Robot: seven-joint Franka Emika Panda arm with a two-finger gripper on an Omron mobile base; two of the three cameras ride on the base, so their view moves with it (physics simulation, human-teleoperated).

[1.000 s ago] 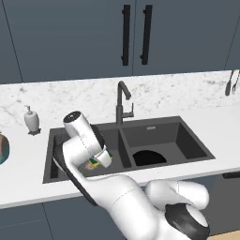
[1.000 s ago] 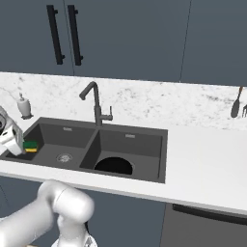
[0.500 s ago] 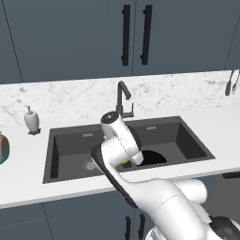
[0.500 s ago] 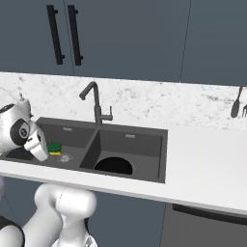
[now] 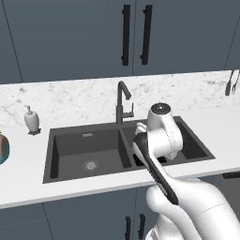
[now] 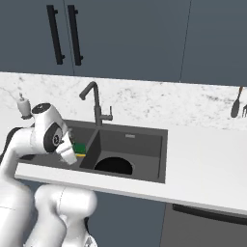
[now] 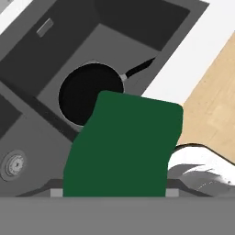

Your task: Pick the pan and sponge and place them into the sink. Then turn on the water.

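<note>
Since a moment ago the arm has swung rightward across the sink (image 5: pixel 54 154), from over the left basin to the divider between the two basins, carrying the sponge (image 6: pixel 79 148) with it. From behind on the right, the sponge shows as a green face with a yellow strip beneath it, poking out beside the white hand just above the divider and near the front edge of the sink. Looking along the hand, its green face (image 7: pixel 124 147) fills the lower middle of the picture and hides the fingertips, so the gripper (image 7: pixel 117 186) stands partly open with its jaws closed on the sponge between them. Beyond the sponge the pan (image 7: pixel 89 92) lies flat on the floor of the right basin, round and black, its thin handle reaching toward the basin's front wall. From the right-hand camera the pan (image 6: pixel 114 165) shows as a dark disc low in the same basin. A steel drain (image 5: pixel 90 164) sits in the middle of the left basin floor. At the back edge of the sink, behind the divider, the dark gooseneck tap (image 5: pixel 122 101) stands upright. A white soap dispenser (image 5: pixel 32 120) stands on the marble counter (image 5: pixel 187 93), near the back left corner of the sink.
</note>
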